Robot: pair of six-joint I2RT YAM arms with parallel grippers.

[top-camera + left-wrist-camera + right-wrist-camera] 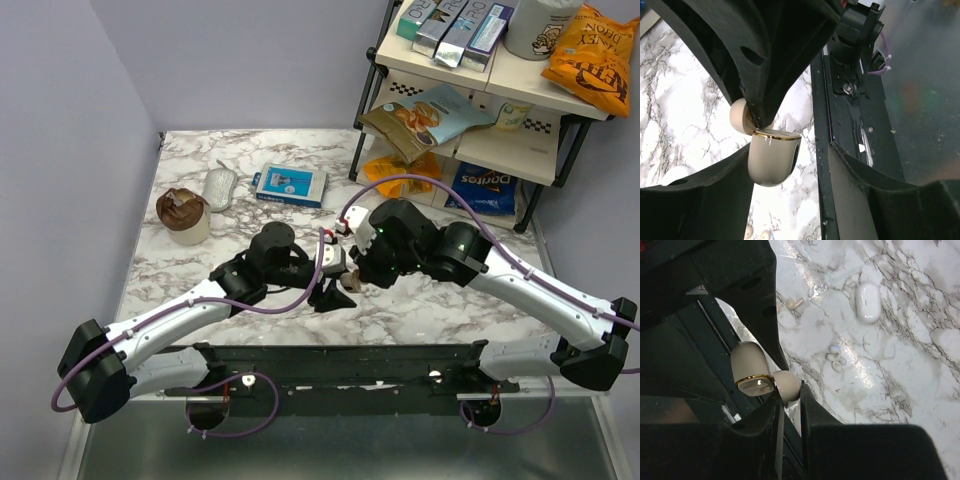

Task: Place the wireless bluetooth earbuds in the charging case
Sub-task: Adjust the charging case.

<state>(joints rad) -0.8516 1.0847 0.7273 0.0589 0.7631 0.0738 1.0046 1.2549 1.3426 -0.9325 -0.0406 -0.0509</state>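
**Two grippers meet at an open charging case while the earbuds lie loose on the marble**

My right gripper (789,412) is pinched onto the round lid (788,385) of the cream, gold-rimmed charging case (752,371), holding it open. My left gripper (790,152) has its jaws apart around the case body, one finger touching it and the other clear. The earbuds (835,357) lie on the marble table (900,390), ahead of the right fingertips and off to one side. They are well apart from the charging case and nearer a white oval case (867,302). I judge the left should close firmly on the body, mouth upward, before I let the lid go. Only then is the right free to fetch an earbud. A loose hand-over risks dropping the case or letting it snap closed.
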